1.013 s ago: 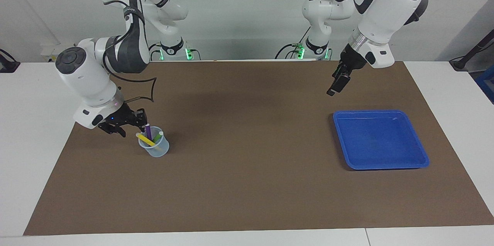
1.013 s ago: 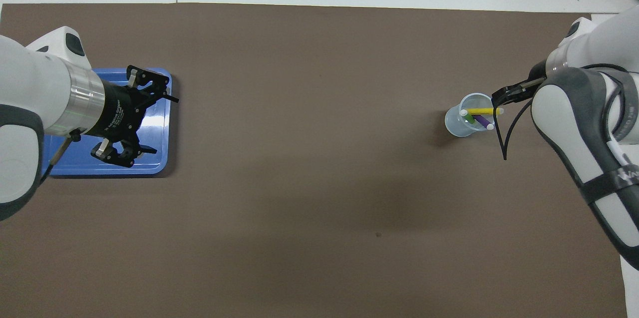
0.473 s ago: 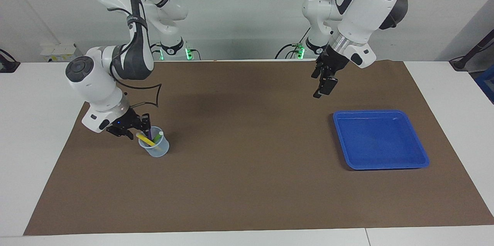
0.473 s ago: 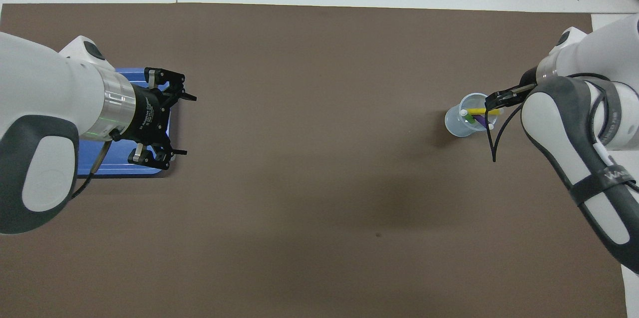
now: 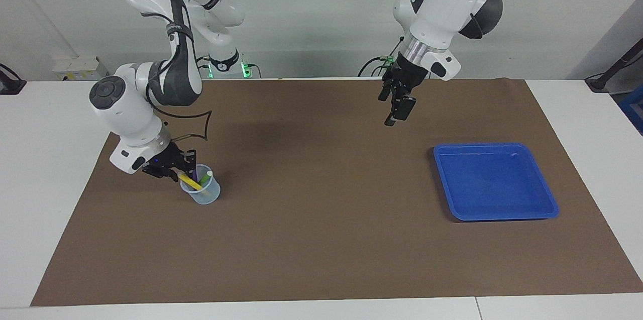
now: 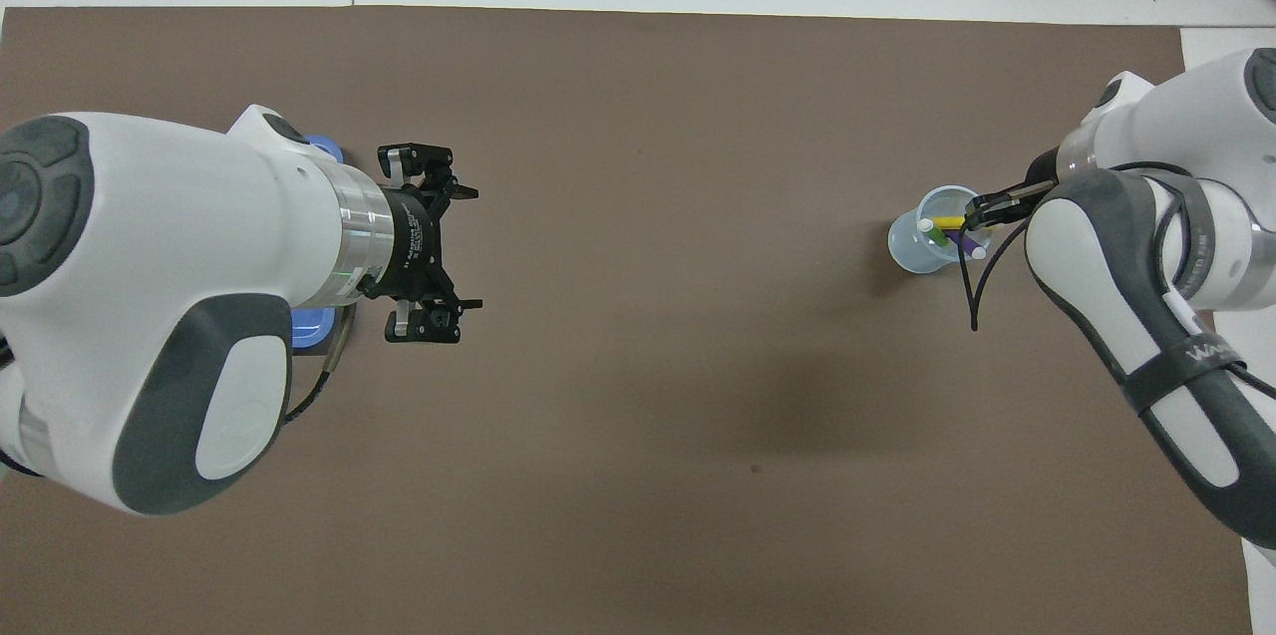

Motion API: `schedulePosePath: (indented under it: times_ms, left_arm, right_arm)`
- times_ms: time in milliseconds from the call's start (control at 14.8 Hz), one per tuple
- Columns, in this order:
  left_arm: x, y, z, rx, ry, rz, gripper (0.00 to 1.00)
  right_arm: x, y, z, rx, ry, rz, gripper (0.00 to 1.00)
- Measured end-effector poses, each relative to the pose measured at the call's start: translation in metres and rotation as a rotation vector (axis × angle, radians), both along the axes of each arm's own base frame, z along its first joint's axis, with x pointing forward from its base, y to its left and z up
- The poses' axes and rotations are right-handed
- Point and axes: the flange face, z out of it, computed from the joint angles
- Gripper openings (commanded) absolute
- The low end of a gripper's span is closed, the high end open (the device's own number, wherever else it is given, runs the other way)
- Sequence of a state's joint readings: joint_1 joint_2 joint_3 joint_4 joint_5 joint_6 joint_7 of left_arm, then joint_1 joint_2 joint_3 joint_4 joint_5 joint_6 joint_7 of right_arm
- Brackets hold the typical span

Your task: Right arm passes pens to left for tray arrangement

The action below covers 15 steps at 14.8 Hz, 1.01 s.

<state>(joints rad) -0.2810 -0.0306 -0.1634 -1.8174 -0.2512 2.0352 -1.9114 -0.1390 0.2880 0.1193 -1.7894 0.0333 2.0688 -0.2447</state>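
Close the right gripper [image 5: 177,173] squarely on the yellow pen [image 5: 189,181] in the cup [image 5: 202,193]; its jaws are partly open and closing, while the left gripper [image 6: 444,246] hangs open

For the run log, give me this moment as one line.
right claw: at cup, on yellow pen | left claw: open, raised over mat, moving | tray: no pens

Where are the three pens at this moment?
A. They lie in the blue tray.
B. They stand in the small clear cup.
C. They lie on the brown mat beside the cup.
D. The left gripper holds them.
B: the yellow, purple and green pens stand in the cup, while the tray holds none and the left gripper is open with nothing in it.
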Motion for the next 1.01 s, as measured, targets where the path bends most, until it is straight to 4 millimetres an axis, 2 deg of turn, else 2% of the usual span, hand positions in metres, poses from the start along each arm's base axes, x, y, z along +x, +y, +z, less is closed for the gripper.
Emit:
schedulePosePath:
  times_ms: [270,540,675,1013]
  left_arm:
    - [0.003,-0.006,-0.002,-0.08,-0.018,0.116,1.0]
    - [-0.009,-0.036,-0.013,-0.135,-0.04,0.188,1.0]
    - [-0.014,-0.046,-0.013,-0.154,-0.048,0.208,1.0]
    - [-0.017,-0.051,-0.011,-0.169,-0.055,0.227,1.0]
  right_arm:
    - [-0.002,-0.003,-0.003,0.0,0.007,-0.004,0.27]
    - [-0.002,-0.005,-0.002,0.0,0.006,-0.008,0.16]
    - [-0.003,-0.005,0.003,-0.001,-0.002,-0.009,0.1]
    - [-0.004,-0.004,0.005,0.0,-0.005,-0.008,0.0]
